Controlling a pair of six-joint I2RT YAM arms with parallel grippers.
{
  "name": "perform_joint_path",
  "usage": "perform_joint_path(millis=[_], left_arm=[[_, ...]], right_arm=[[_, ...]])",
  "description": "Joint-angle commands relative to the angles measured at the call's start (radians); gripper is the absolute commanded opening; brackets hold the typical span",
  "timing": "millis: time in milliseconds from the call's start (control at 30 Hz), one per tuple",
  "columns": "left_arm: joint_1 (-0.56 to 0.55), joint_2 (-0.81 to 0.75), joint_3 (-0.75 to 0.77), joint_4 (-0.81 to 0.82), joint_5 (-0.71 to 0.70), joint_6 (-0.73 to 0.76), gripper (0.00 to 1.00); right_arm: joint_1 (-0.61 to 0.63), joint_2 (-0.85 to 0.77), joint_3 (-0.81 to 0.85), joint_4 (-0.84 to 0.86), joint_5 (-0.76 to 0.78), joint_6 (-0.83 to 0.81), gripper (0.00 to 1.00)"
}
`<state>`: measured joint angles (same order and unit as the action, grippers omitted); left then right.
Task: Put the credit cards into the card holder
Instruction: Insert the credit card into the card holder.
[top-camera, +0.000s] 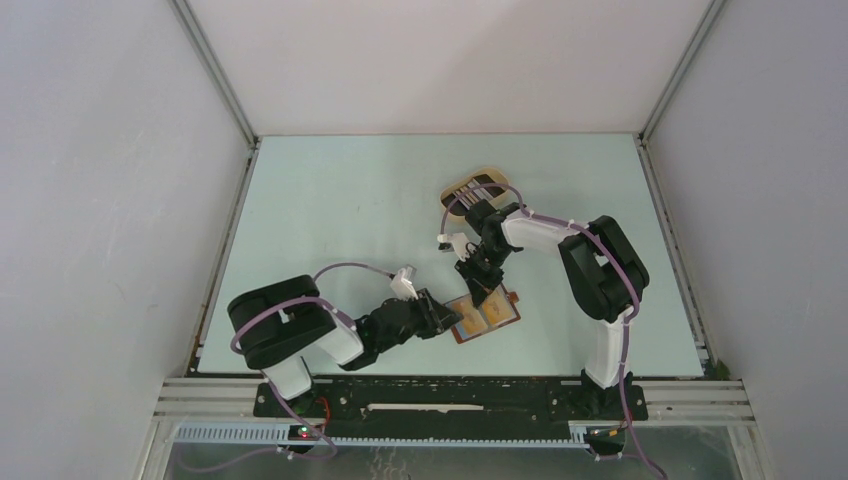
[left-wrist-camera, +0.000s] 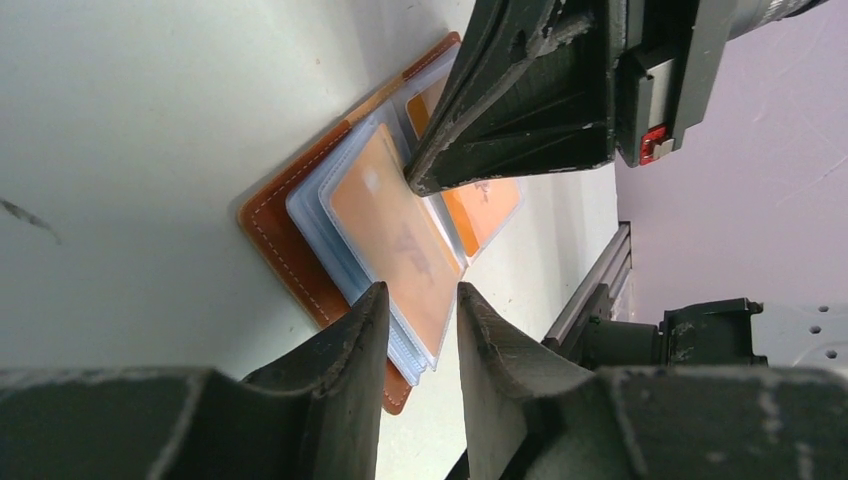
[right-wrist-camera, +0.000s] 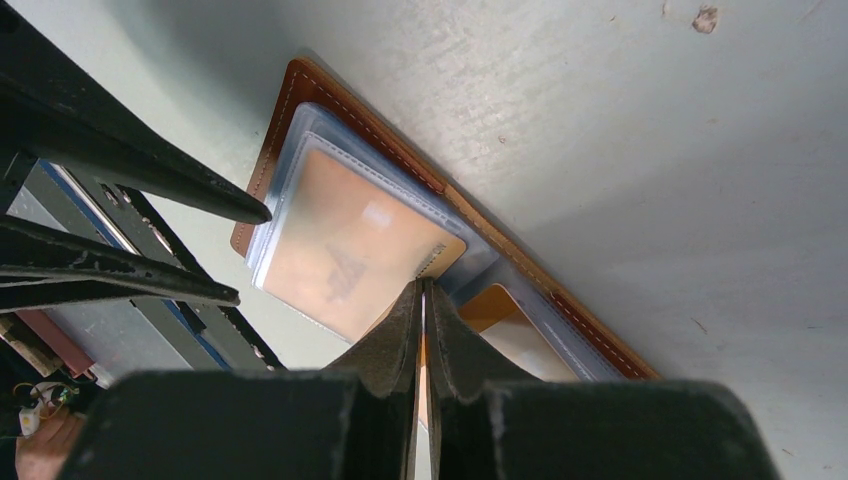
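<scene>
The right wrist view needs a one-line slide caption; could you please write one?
Right gripper, jaws shut, tips at the middle of the open card holder; left gripper open beside it.

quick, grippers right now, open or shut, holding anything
left gripper: open, fingers apart at the card holder edge, gripping nothing.
right gripper: shut, tips on the card holder; cannot tell if a card is pinched.
</scene>
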<state>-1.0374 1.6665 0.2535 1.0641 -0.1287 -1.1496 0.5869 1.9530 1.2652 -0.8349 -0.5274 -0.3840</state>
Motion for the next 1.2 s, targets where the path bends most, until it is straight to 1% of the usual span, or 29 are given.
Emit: perform_joint_path(millis=[0, 367, 633, 800, 1167], left_arm=[[0.004, 0.024, 0.035, 0.029, -0.024, -0.017, 0.36], [0.005, 0.030, 0.015, 0.062, -0.026, -0.036, 0.36], [0.012, 0.081, 0.029, 0.109, -0.004, -0.054, 0.36], [0.017, 0.110, 0.027, 0.175, 0.013, -0.062, 0.36], [0.021, 0.116, 0.041, 0.179, 0.031, -0.052, 0.36]], right_arm=[[0.019, 0.030, 0.013, 0.003, 0.023, -0.006, 0.10], [0.022, 0.037, 0.013, 0.003, 0.027, -0.004, 0.11], [0.022, 0.032, 0.014, 0.004, 0.029, -0.005, 0.11], [0.022, 0.009, 0.016, -0.001, 0.020, -0.008, 0.15], [0.017, -0.118, 0.017, 0.001, 0.046, -0.019, 0.25]])
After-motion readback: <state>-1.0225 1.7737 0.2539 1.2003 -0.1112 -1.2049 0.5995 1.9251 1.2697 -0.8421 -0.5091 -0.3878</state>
